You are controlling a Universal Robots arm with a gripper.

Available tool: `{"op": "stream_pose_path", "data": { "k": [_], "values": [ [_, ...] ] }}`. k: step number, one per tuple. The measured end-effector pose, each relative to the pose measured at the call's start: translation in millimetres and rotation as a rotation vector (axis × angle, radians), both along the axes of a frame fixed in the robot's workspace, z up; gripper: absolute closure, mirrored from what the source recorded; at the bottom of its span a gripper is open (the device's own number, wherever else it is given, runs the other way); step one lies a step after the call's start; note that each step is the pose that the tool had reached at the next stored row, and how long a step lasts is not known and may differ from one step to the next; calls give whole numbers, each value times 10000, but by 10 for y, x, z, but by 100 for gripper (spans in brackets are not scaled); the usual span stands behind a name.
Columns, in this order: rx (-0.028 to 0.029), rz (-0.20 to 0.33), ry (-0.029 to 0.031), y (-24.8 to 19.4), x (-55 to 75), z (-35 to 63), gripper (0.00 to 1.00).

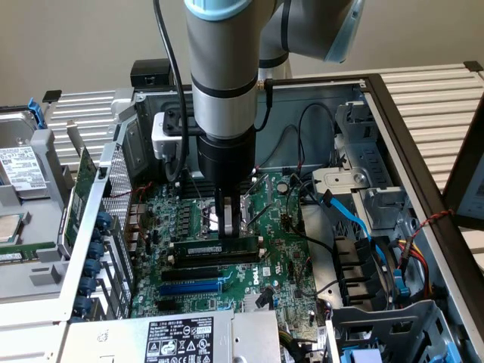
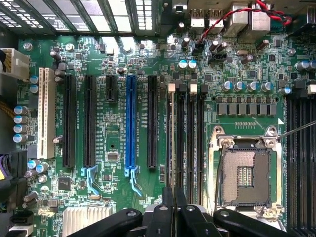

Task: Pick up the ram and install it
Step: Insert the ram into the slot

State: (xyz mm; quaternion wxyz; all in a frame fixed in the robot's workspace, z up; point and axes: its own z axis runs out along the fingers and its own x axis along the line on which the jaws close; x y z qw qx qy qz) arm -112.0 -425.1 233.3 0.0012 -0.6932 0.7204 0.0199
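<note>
Ram (image 1: 204,248) stands on edge near the centre of the exterior view, a long green stick with a pale label. It lies among the black slots of the motherboard (image 1: 280,219), just above the blue slot (image 1: 193,287) in the frame. Its long axis runs from the exterior view's left to right, rising slightly toward the right, parallel to those slots.

My tool (image 1: 229,225) hangs straight down over it from the arm, with its fingertips at the ram's upper edge, a little right of the stick's middle. So the ram lies directly beneath the tool, not off to either side.

In the wrist view the tool (image 2: 174,212) has its fingers drawn almost together, with barely a sliver between them, lined up with the memory slots (image 2: 190,138) beside the CPU socket (image 2: 245,176). From here I cannot tell whether they are pinching the ram's thin top edge or only resting on it. As I judge it, what matters is keeping the stick's length square to its slot.
</note>
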Motion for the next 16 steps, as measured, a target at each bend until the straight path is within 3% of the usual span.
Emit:
{"op": "stream_pose_path", "data": {
  "k": [16],
  "values": [
    [-1, -4, -26, -6, -5, -32, 88]
  ]
}}
